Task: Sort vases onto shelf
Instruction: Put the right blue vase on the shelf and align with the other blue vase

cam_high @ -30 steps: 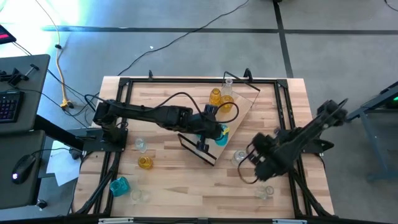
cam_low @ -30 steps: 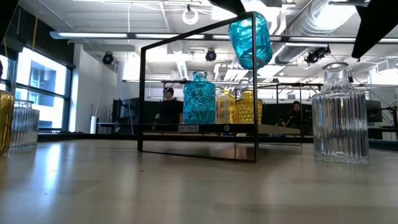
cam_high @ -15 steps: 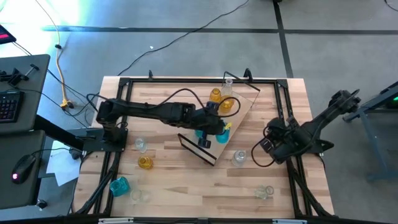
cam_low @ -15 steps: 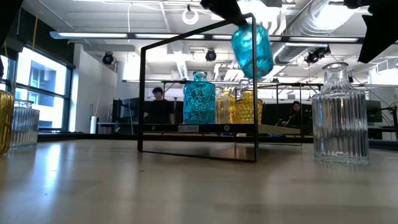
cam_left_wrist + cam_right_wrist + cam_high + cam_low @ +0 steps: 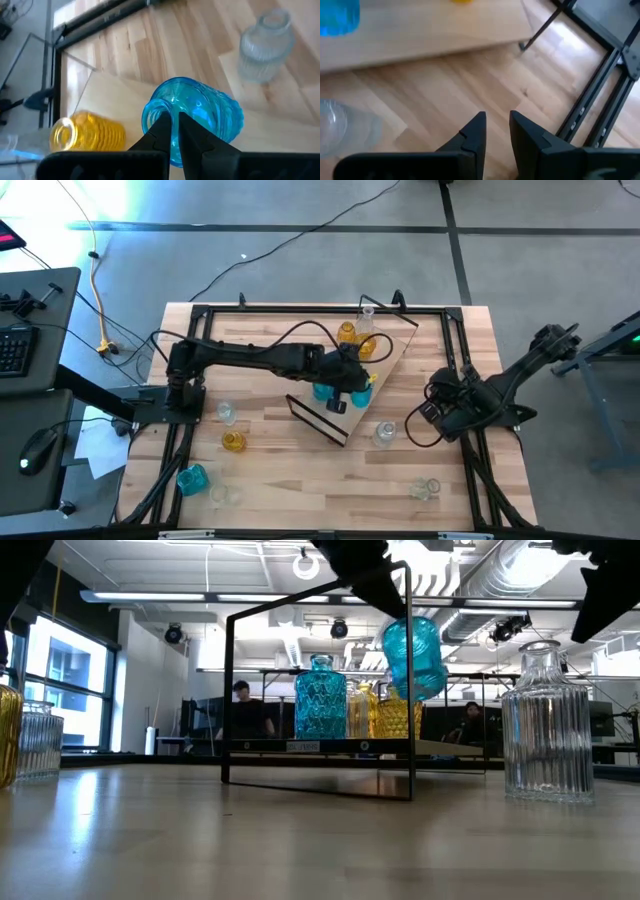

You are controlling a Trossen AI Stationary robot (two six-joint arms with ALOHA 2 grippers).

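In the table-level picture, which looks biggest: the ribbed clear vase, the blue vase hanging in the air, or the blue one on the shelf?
1. Ribbed clear vase, though it stands nearest the camera.
2. Hanging blue vase.
3. Blue vase on the shelf, only slightly smaller; too close to rank firmly.

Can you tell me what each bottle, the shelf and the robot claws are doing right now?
Left claw: shut on the teal vase's rim, above the shelf.
Teal vase: held up, tilted.
Second teal vase: standing upright on the shelf.
Amber vases: on the shelf.
Shelf: lying at a slant on the table.
Clear vase: upright on the table, off the shelf.
Right claw: holding nothing, fingers slightly apart, well above the table.
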